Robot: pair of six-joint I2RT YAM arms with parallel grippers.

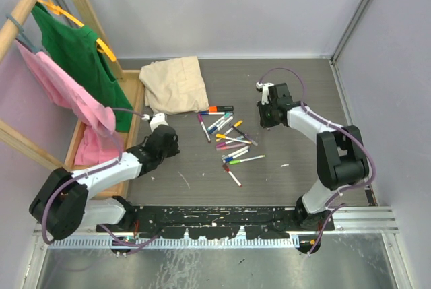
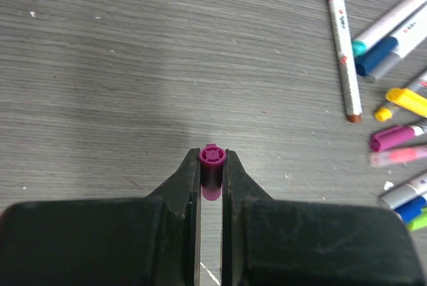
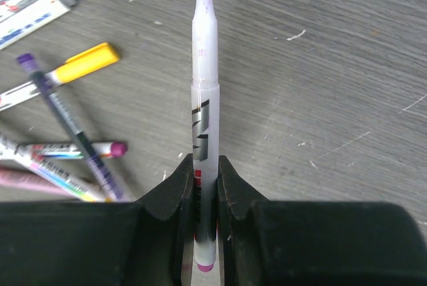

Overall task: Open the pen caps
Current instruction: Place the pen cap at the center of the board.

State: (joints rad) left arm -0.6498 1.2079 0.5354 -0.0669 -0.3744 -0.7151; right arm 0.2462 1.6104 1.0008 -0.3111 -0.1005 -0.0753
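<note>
Between the fingertips of my left pincer [image 2: 213, 166] sits a magenta cap [image 2: 213, 157], pinched tight and end-on to the wrist camera, over the grey table [image 2: 100, 66]. My right pincer [image 3: 205, 169] is clamped on a white-barrelled pen [image 3: 205, 86], whose dark red tip is bare and points away from me. Between my arms the other pens [image 1: 232, 142] lie scattered, several with coloured caps on.

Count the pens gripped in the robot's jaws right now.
1. An uncapped white-barrelled pen is clamped in the right jaws, dark red tip pointing away from them. The left jaws hold only a purple cap. The other pens lie loose on the table.
</note>
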